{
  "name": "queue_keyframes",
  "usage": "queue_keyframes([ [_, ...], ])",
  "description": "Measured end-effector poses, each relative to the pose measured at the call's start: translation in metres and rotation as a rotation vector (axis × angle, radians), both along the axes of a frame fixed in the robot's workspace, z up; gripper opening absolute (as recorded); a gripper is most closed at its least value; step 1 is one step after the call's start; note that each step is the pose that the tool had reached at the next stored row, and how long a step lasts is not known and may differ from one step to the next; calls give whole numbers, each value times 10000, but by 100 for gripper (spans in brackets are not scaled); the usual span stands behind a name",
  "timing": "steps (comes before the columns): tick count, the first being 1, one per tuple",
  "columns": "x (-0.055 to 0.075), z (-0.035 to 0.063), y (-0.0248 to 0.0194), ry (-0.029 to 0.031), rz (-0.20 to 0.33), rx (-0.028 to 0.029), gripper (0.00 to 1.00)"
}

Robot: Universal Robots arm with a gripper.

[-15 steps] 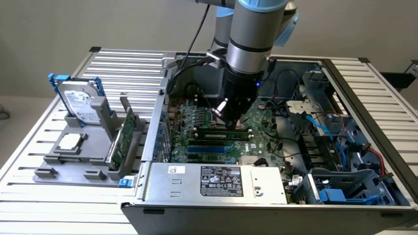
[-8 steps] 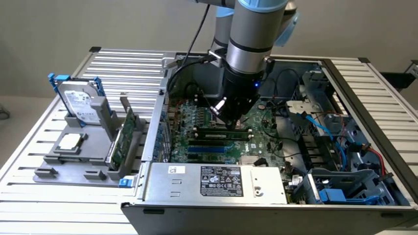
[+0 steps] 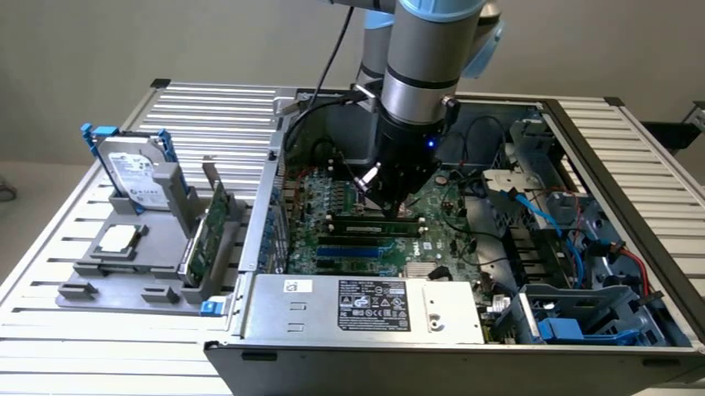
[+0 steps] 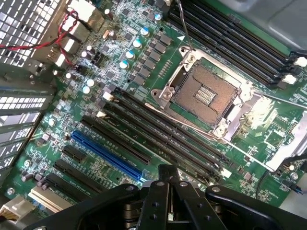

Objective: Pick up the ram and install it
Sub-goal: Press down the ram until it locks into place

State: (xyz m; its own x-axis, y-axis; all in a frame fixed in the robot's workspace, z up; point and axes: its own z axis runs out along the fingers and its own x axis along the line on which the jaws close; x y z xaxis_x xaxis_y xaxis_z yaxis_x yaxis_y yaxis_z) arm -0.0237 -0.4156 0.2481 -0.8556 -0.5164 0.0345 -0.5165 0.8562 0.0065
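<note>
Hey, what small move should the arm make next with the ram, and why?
Probably a slight push straight down. The shut fingers sit right over the ram, which appears to stand in a slot on the motherboard. I can't tell whether it is fully seated.

The arm [image 3: 424,74] descended into the open computer case [image 3: 330,330] over the motherboard [image 3: 441,235], its gripper [image 3: 388,202] low above the memory slots [image 3: 375,223]. On the exterior view's left, the case wall [image 3: 267,206] bounded the bay; on that view's right, blue cables [image 3: 540,219] and a drive cage [image 3: 579,318] crowded it. The power supply [image 3: 375,305] closed the near side. Beneath the shut fingers [image 4: 168,191], the memory slots [image 4: 163,132] lay side by side, with the CPU socket [image 4: 206,93] just beside them and a blue expansion slot [image 4: 105,153] on their other flank. Access stood free from above.
</note>
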Motion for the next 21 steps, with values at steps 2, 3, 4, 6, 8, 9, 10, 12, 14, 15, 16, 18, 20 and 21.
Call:
queue_keyframes([
  [2, 0, 0, 0, -41, -203, 7, 11],
  [3, 0, 0, 1, -59, -317, 8, 11],
  [4, 0, 0, 0, -78, -430, 6, 11],
  [6, 0, 0, 1, -128, -649, 6, 11],
  [8, 0, 1, 2, -193, -831, 12, 11],
  [9, 0, 0, 3, -233, -911, 18, 11],
  [10, 0, 0, 4, -273, -998, 20, 11],
  [12, 0, 0, 6, -357, -1164, 22, 11],
  [14, 0, 1, 8, -423, -1333, 22, 11],
  [15, 0, 1, 9, -457, -1421, 22, 11],
  [16, 0, 1, 9, -483, -1520, 22, 11],
  [18, 0, 1, 10, -524, -1730, 19, 11],
  [20, 0, 0, 11, -560, -1946, 18, 11],
  [21, 0, 1, 11, -572, -2069, 15, 11],
])
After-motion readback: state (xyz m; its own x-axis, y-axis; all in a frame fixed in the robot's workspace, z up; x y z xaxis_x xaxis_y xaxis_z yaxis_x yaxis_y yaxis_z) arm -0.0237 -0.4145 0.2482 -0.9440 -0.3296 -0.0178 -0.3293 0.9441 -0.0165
